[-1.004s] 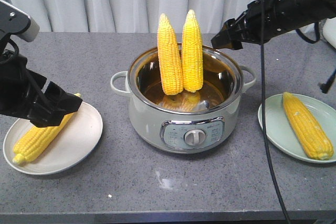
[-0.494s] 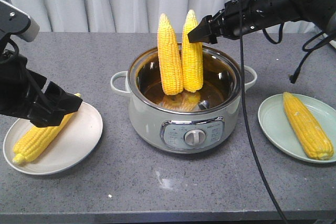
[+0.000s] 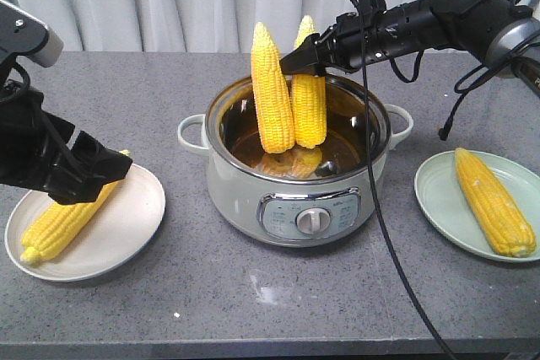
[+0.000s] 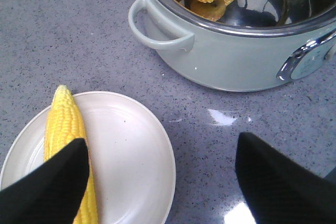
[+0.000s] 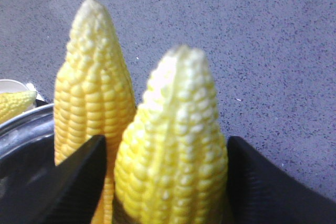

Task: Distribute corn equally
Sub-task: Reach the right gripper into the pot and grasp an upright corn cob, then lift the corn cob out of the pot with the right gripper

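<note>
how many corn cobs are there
4: two cobs upright in the pot, a cob on the white plate, a cob on the green plate. More could hide inside the pot.

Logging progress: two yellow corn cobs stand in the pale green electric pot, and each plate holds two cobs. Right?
No. The front view shows one cob on the white plate and one cob on the green plate; two cobs do stand in the pot.

I can't read a word anywhere on this table. The pale green round electric cooking pot (image 3: 232,200) has a chrome-framed control panel (image 3: 278,218) on its front, with fine markings around a round silver dial (image 3: 310,221). They are too small and blurred to make out.
</note>
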{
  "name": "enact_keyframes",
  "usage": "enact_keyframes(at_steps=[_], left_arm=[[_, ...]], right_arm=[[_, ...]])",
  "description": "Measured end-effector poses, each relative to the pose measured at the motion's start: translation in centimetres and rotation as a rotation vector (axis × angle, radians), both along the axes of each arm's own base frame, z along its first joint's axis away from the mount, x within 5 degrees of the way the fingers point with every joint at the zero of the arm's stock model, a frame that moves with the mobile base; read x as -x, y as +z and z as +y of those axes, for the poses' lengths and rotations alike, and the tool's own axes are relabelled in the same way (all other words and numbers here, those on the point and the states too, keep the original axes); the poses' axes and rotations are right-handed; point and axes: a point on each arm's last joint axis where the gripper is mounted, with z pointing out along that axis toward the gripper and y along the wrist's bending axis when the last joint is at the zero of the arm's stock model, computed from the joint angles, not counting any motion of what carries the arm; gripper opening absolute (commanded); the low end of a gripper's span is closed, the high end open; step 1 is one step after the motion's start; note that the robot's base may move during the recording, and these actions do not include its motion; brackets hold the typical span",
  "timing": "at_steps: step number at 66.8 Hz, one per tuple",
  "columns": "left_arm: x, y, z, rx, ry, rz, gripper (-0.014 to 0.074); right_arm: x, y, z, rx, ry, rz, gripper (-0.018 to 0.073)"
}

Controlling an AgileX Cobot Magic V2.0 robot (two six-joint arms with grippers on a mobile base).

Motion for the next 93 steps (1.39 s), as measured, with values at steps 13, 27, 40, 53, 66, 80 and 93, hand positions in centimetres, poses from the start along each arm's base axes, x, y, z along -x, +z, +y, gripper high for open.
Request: enact_keyframes(at_steps=[13, 27, 40, 53, 66, 80, 93], left_arm=[[0.0, 0.0, 0.0, 0.000, 0.000, 0.000, 0.0559], [0.0, 0.0, 0.0, 0.000, 0.000, 0.000, 0.0559], [0.0, 0.0, 0.0, 0.000, 0.000, 0.000, 0.0559], [0.0, 0.0, 0.0, 0.000, 0.000, 0.000, 0.0559], [0.0, 0.0, 0.0, 0.000, 0.000, 0.000, 0.0559], [0.0, 0.0, 0.0, 0.000, 0.000, 0.000, 0.0559], [0.0, 0.0, 0.0, 0.000, 0.000, 0.000, 0.0559]], right_arm=[[0.0, 0.1, 0.0, 0.005, 0.006, -0.013, 0.0182], [0.3, 0.9, 0.0, 0.009, 0.010, -0.038, 0.0160], [1.9, 4.8, -0.2, -0.002, 0.008, -0.117, 0.0162], [4.3, 8.8, -0.5, -0.012, 0.034, -0.185, 0.0162], [7.7, 12.7, -0.6, -0.038, 0.086, -0.205, 0.0162], [11.2, 13.5, -0.6, -0.060, 0.170, -0.175, 0.0162], [15.4, 13.1, -1.1, -0.060, 0.180, -0.160, 0.0162]])
